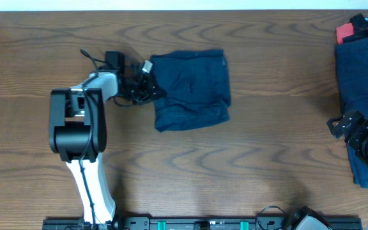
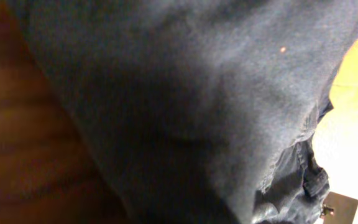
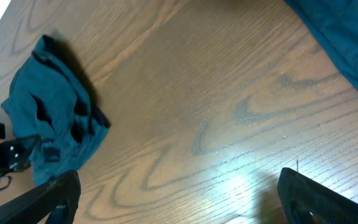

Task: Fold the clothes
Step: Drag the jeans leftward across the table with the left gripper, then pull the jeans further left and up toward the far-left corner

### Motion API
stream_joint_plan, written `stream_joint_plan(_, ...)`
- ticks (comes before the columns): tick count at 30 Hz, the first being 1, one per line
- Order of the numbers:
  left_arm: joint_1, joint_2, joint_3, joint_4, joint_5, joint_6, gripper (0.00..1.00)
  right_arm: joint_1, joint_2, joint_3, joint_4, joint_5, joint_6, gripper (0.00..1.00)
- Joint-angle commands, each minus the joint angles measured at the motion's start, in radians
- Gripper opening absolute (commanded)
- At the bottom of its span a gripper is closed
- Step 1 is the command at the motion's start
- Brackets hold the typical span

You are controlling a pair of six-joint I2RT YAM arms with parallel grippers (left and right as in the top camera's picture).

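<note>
Now, left tool (image 1: 147, 89) clenched on navy garment (image 1: 193, 89) edge, right tool (image 3: 179, 180) released wide.

overhead straight down over table (image 1: 248, 160); left wrist tight against navy garment (image 2: 197, 93), right wrist raised, farther off

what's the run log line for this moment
left tool shut on folded navy garment | right tool open beside navy clothes pile
</note>
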Motion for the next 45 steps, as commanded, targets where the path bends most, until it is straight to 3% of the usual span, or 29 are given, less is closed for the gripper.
stream_joint_plan(1, 0.026, -0.002, 0.034, -0.093, -0.177, 0.180, 0.06, -0.004, -0.002, 0.011, 0.002, -0.004, -0.011, 0.99)
stream_joint_plan(5, 0.029, -0.002, 0.079, -0.189, -0.327, 0.256, 0.07, -0.004, -0.002, 0.011, 0.001, -0.004, -0.011, 0.99)
stream_joint_plan(11, 0.029, -0.002, 0.137, -0.205, -0.356, 0.256, 0.07, -0.004, -0.002, 0.011, -0.003, -0.003, -0.013, 0.99)
stream_joint_plan(16, 0.030, -0.012, 0.196, -0.278, -0.509, 0.255, 0.17, -0.004, -0.001, 0.011, -0.005, 0.013, -0.015, 0.99)
stream_joint_plan(20, 0.031, -0.051, 0.241, -0.336, -0.612, 0.255, 0.17, -0.004, -0.001, 0.011, -0.005, 0.019, -0.014, 0.99)
stream_joint_plan(23, 0.031, -0.109, 0.258, -0.357, -0.645, 0.255, 0.41, -0.004, -0.001, 0.011, -0.005, 0.019, -0.014, 0.99)
stream_joint_plan(27, 0.031, -0.228, 0.258, -0.357, -0.645, 0.255, 0.98, -0.004, -0.001, 0.011, 0.000, 0.019, -0.014, 0.99)
stream_joint_plan(34, 0.022, -0.477, 0.258, -0.399, -0.642, 0.233, 0.98, -0.004, 0.001, 0.011, 0.002, 0.019, -0.014, 0.99)
stream_joint_plan(39, -0.023, -0.560, 0.257, -0.431, -0.644, 0.233, 0.99, -0.004, 0.001, 0.011, 0.002, 0.019, -0.014, 0.99)
stream_joint_plan(40, -0.034, -0.560, 0.257, -0.432, -0.644, 0.233, 0.89, -0.003, 0.001, 0.011, 0.002, 0.018, -0.014, 0.99)
stream_joint_plan(42, -0.049, -0.550, 0.247, -0.432, -0.644, 0.233, 0.29, 0.000, 0.001, 0.010, 0.000, 0.018, -0.014, 0.99)
stream_joint_plan(43, -0.053, -0.542, 0.237, -0.432, -0.644, 0.233, 0.09, 0.000, 0.001, 0.010, -0.005, 0.019, -0.015, 0.99)
stream_joint_plan(45, -0.055, -0.522, 0.217, -0.432, -0.644, 0.232, 0.07, -0.001, 0.001, 0.009, -0.015, 0.019, -0.019, 0.99)
